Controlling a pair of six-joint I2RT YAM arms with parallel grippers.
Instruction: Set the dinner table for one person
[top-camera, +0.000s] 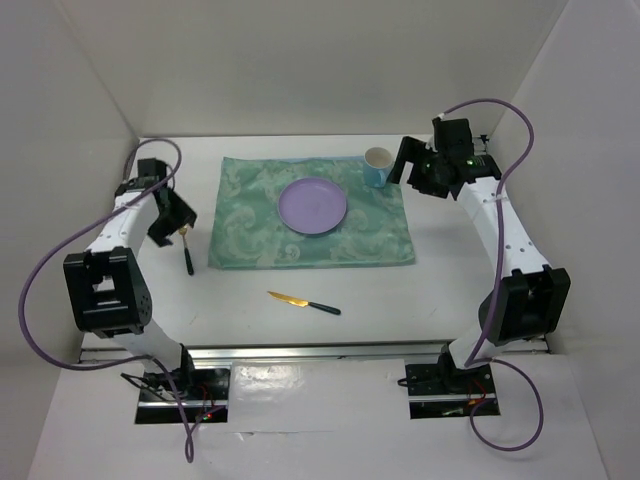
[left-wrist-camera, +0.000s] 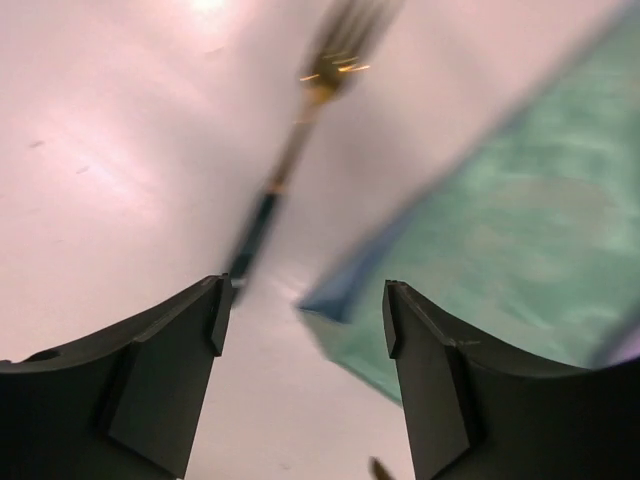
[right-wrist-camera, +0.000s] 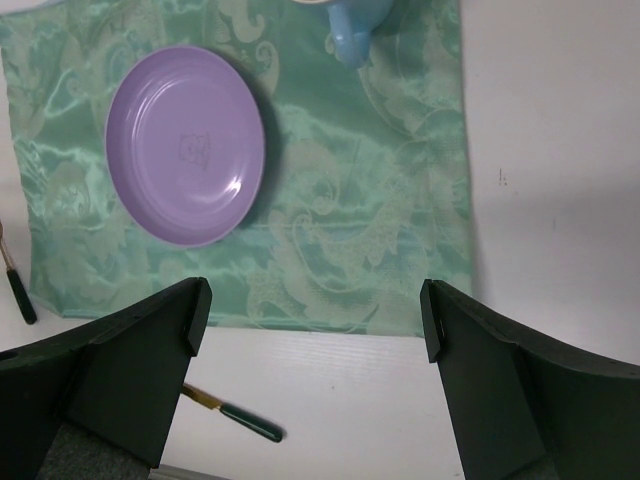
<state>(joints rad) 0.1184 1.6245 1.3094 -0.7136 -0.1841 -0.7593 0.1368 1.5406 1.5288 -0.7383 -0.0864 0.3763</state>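
Tabletop (top-camera: 440, 290) first: the white slab fills the whole space under the robot. Its long axis runs side to side, parallel to the silver rail (top-camera: 320, 352) on its near edge. Square on it lies the teal placemat (top-camera: 370, 235), long side the same way. The purple plate (top-camera: 313, 205) sits in the mat's middle and the blue cup (top-camera: 378, 165) at its far right corner. The knife (top-camera: 303, 302) lies slantwise on bare white in front of the mat, dark handle toward the right. The fork (top-camera: 188, 255) lies just left of the mat, nearly along its short edge, tines toward the far side.

Above the fork hangs the left end effector (left-wrist-camera: 300, 295), jaws spread with nothing between them. The right end effector (right-wrist-camera: 315, 300) gapes wide and empty near the cup.

To my eye the fork is yet to be picked up, so that left end effector should go down and close on it. The knife, I'd guess, wants squaring beside the plate on the right.
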